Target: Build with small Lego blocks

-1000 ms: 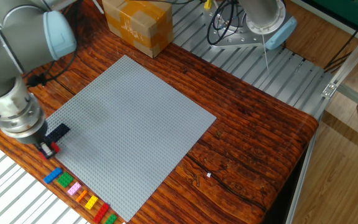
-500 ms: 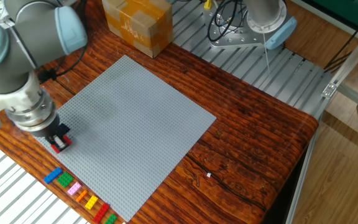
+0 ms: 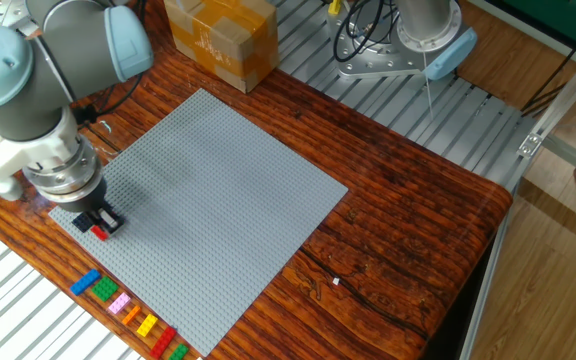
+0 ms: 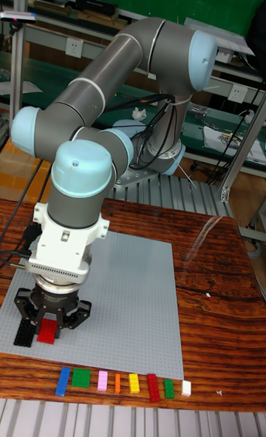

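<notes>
My gripper (image 3: 99, 224) (image 4: 49, 324) hangs low over the near-left corner of the grey baseplate (image 3: 218, 190) (image 4: 140, 296), shut on a small red Lego block (image 3: 99, 233) (image 4: 49, 330). A black piece (image 4: 24, 331) shows right beside the red block; I cannot tell whether it is a brick or part of a finger. Along the table's front edge lies a row of loose small blocks: blue (image 3: 86, 282) (image 4: 63, 381), green (image 3: 105, 292) (image 4: 80, 379), pink (image 3: 120, 303) (image 4: 102, 381), orange (image 4: 117, 383), yellow (image 3: 147, 324) (image 4: 134, 383), red (image 3: 162, 340) (image 4: 153, 387) and another green (image 4: 169, 388).
A brown cardboard box (image 3: 223, 40) stands on the table just beyond the baseplate's far corner. My own base with cables (image 3: 408, 40) sits on the ribbed metal surface behind it. A small white piece (image 4: 186, 387) ends the block row.
The arm has swung from the table's left edge toward the baseplate, carrying the red block up and to the right over the plate's corner. The block row has not moved.
</notes>
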Robot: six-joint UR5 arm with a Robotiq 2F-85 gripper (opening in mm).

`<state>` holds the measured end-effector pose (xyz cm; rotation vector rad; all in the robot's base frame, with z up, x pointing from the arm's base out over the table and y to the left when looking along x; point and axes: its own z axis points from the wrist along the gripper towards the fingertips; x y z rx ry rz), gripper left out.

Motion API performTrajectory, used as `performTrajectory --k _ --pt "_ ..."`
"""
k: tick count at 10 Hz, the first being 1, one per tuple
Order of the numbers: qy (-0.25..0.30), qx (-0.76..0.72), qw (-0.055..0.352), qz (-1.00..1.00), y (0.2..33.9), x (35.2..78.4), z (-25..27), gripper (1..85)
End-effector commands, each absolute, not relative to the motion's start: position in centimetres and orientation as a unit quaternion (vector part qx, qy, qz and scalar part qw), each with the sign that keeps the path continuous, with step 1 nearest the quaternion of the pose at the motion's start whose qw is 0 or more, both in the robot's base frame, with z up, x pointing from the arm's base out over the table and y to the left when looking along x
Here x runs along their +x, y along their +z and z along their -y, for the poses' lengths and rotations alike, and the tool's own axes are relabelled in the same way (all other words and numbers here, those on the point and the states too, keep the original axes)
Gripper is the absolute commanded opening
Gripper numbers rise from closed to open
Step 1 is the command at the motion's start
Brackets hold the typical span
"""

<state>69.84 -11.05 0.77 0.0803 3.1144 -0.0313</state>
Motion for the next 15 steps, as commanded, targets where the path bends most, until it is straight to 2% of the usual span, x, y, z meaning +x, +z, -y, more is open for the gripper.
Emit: performTrajectory --k 1,5,6,7,15 --pt "-0.001 0.001 0.019 -1.0 0.47 69.32 10.97 1.0" --pt "0.003 -0.007 0.018 -1.0 0.41 69.11 10.77 1.0" --pt "0.005 -0.012 0.018 -1.0 0.4 69.1 10.79 4.3" --pt "0.005 -0.018 0.018 -1.0 0.33 69.06 10.96 11.7" --pt "0.014 -0.05 0.028 -0.998 0.63 69.78 11.03 34.7"
